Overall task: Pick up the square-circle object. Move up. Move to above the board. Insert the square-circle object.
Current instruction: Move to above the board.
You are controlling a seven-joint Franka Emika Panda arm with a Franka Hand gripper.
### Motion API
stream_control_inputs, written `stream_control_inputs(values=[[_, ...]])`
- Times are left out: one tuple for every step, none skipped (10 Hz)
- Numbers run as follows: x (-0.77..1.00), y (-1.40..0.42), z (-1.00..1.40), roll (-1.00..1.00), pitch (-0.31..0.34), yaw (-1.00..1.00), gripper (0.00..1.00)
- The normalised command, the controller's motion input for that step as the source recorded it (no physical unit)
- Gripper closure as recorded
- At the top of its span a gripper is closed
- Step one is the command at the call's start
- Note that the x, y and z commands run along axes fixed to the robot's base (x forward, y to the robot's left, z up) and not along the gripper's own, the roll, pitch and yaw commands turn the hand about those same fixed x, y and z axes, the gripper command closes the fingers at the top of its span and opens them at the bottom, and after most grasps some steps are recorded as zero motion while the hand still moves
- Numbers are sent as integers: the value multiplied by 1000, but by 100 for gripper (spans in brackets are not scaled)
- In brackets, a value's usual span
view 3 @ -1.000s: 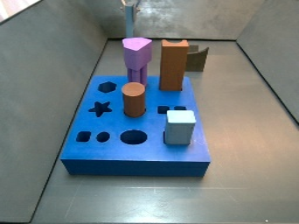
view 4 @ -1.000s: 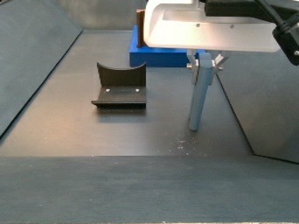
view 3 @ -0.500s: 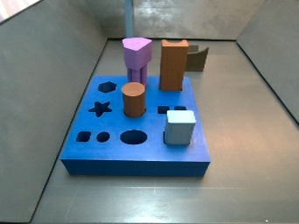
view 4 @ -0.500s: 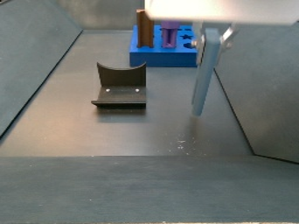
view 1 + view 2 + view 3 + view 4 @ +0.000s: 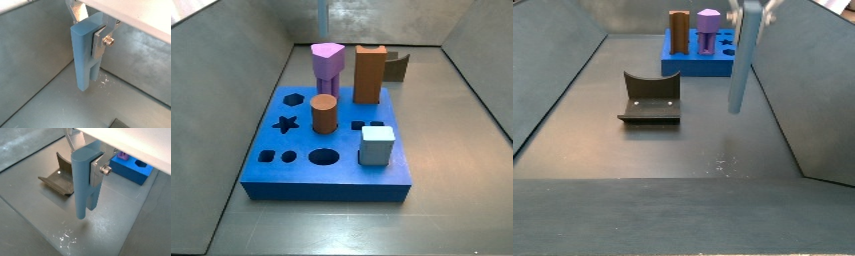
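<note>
**Peg lifted higher off the floor**

Risen since a second ago, the square-circle object (image 5: 743, 62) hangs upright, clear of the floor — the gripper (image 5: 93, 164) at its upper end, silver fingers (image 5: 100, 40) pinching it from both sides. Behind it sits the board (image 5: 700, 64); the fixture (image 5: 649, 98) stands beside.

The gripper (image 5: 93, 37) shows flat silver fingers (image 5: 99, 41) in both wrist views, each plate fixed by a round silver screw with a washer near its middle (image 5: 104, 170). Above them a broad white housing crosses the upper right of both wrist views, its underside smooth and pale with a straight edge. In a side view only a pale sliver of the gripper (image 5: 760, 8) shows at the top edge, right of centre; too little is visible there to make out any detail.
</note>
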Motion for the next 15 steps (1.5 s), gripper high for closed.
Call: stream_control_inputs(values=[[32,-30,532,88,92,19,100],[25,-27,432,84,94,19,100],[13,-19,174,91,99,24,100],[134,-1000,273,-4,228,413,100],[136,-1000,264,0,211,378,100],[135,-1000,271,4,189,311,100],[138,-1000,272,-17,113,158,100],[139,-1000,270,-12,75,89,100],[138,-1000,277,-2,55,43,100],[139,-1000,280,-14,45,38,100],[140,-1000,284,-10,41,21,100],[140,-1000,287,-4,42,18,100],[144,-1000,290,-5,51,12,100],[148,-1000,292,-13,60,11,100],[162,-1000,294,-1,82,8,100]])
